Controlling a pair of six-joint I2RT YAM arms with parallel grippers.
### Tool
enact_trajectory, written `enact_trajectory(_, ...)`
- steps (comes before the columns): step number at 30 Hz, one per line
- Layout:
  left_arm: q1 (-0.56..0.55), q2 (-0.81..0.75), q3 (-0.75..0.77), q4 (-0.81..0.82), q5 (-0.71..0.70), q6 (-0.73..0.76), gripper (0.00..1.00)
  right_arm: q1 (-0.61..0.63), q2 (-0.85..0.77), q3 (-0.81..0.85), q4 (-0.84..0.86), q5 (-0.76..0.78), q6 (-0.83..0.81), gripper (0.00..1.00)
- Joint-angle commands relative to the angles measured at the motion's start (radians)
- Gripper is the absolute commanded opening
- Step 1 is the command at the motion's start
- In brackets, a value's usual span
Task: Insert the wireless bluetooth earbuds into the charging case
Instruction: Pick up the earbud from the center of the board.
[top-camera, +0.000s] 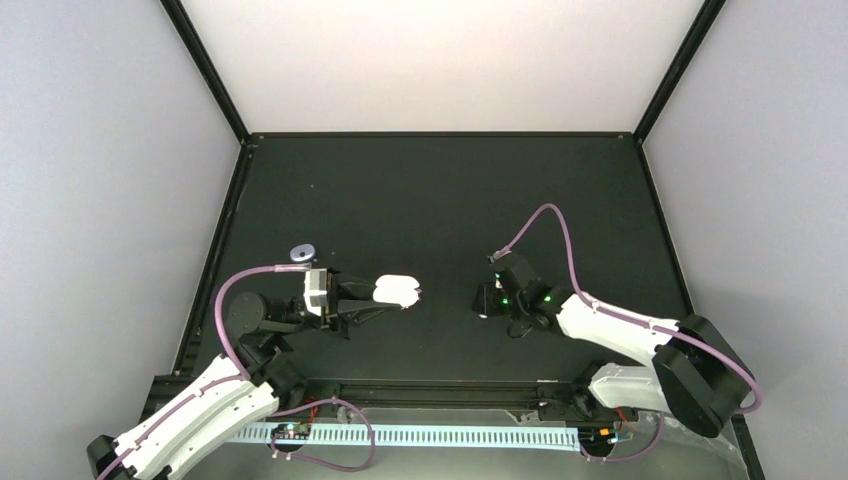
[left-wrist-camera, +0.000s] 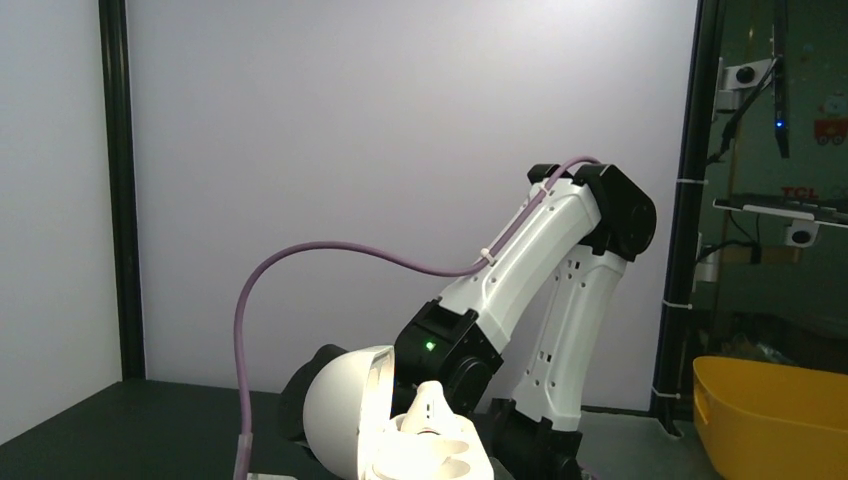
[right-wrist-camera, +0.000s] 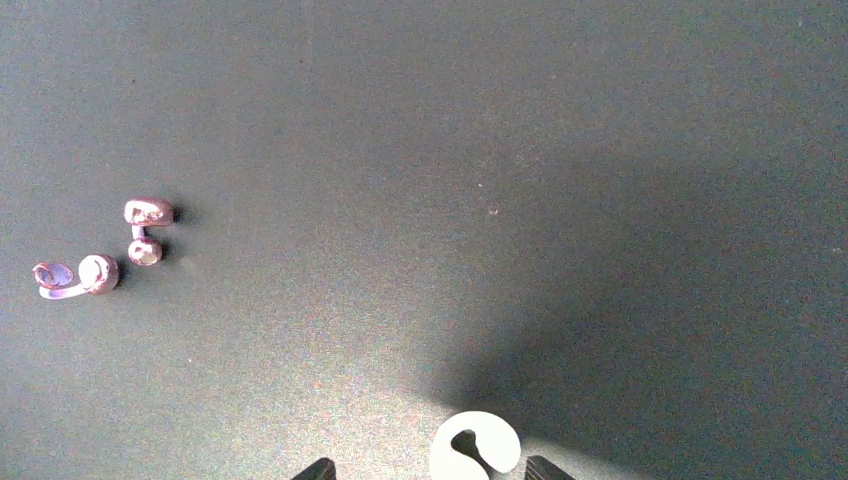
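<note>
- Charging case is pinched in your left gripper, open, with its lid standing up beside the wells.
- A white rounded piece pokes up at the wells; you cannot tell whether it is an earbud.
- Your right gripper is spread, low over the surface, near the case but apart from it.
- One white curled earbud lies between its fingers.
- Two pinkish shiny bits lie well off to that view's left.
- A lavender disc sits just beside your left wrist.
- A yellow bin stands beyond the surface.
</note>
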Motion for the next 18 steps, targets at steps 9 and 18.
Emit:
enact_trajectory(9, -0.005, 0.002, 0.003, 0.001, 0.008, 0.018, 0.02, -0.026, 0.066, -0.021, 0.139, -0.093, 0.051, 0.55)
enact_trajectory(18, -0.006, -0.008, 0.001, -0.012, 0.001, 0.026, 0.02, -0.027, 0.134, 0.019, 0.149, -0.122, -0.007, 0.54)
